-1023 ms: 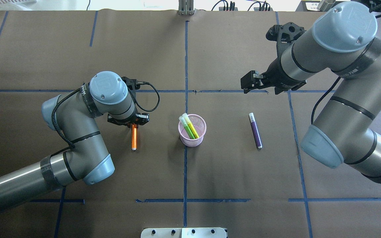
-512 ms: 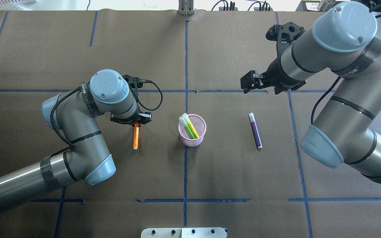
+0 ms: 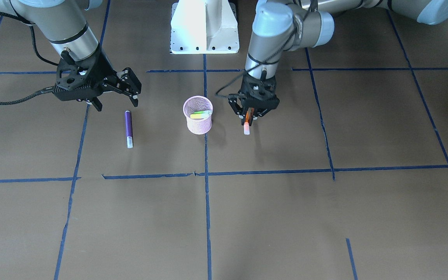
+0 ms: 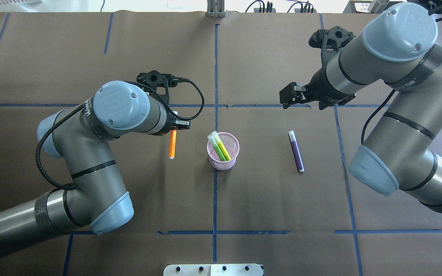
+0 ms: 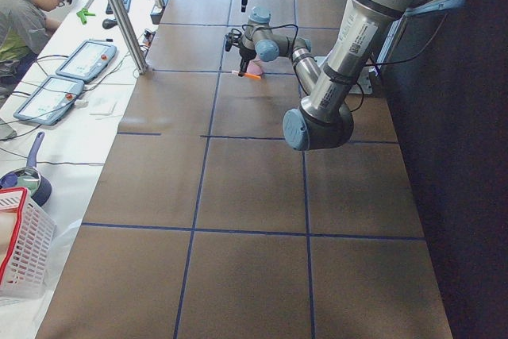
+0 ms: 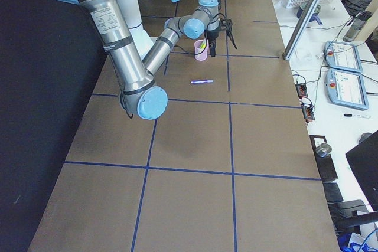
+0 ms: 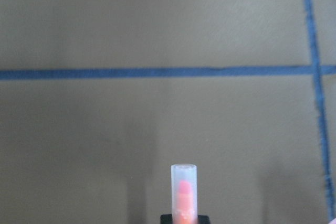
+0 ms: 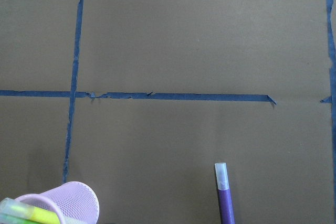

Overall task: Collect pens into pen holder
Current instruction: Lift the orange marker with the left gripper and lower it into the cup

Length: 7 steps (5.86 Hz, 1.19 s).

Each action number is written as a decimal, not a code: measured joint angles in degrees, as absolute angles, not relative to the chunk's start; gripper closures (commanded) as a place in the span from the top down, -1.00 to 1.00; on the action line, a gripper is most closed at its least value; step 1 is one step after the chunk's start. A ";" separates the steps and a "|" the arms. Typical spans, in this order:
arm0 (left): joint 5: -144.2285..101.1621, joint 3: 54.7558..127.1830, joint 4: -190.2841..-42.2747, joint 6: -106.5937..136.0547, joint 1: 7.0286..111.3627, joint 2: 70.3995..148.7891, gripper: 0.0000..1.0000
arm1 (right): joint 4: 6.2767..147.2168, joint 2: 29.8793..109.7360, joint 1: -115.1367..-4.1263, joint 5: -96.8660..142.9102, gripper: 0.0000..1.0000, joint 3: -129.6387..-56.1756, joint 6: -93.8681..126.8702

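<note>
The orange pen [image 4: 172, 143] is clenched in the left tool [image 3: 252, 113], near the pink pen holder [image 4: 229, 164] on the robot's left side. A green and a yellow pen stand in the holder. Overhead, the wrist hides the grip. The front-facing view shows fingers pinching the barrel, pale cap poking out. The purple pen [image 4: 296, 151] lies on the counter [image 4: 267, 199] near the released right tool [image 3: 117, 102]. Since half a second ago, the orange pen has travelled closer to the holder.
</note>
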<state>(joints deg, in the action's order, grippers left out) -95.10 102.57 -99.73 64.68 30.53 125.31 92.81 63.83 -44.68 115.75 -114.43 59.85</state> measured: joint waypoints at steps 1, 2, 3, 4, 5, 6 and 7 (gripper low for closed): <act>-90.50 103.81 -102.85 63.45 28.89 126.31 -1.00 | 92.75 63.87 -44.61 115.75 1.00 -114.43 59.85; -83.71 103.74 -106.49 62.82 25.96 126.83 -1.00 | 92.73 63.89 -44.59 115.73 1.00 -114.44 59.85; -77.24 103.27 -108.83 62.52 22.75 127.19 -1.00 | 92.73 63.89 -44.57 115.65 1.00 -114.43 59.85; -72.75 102.65 -109.66 62.44 20.32 128.07 -1.00 | 92.73 63.90 -44.56 115.60 1.00 -114.43 59.86; -70.03 100.58 -110.09 62.44 18.91 130.31 -1.00 | 92.72 63.89 -44.56 115.61 1.00 -114.43 59.85; -68.94 97.72 -111.09 62.45 18.44 132.65 -1.00 | 92.72 63.89 -44.56 115.62 1.00 -114.43 59.85; -68.53 95.97 -112.49 61.29 18.33 133.91 -1.00 | 92.69 63.93 -44.56 115.56 1.00 -114.40 59.85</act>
<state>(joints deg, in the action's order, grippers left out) -68.53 95.97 -112.49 61.29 18.33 133.91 92.69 63.93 -44.56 115.56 -114.40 59.85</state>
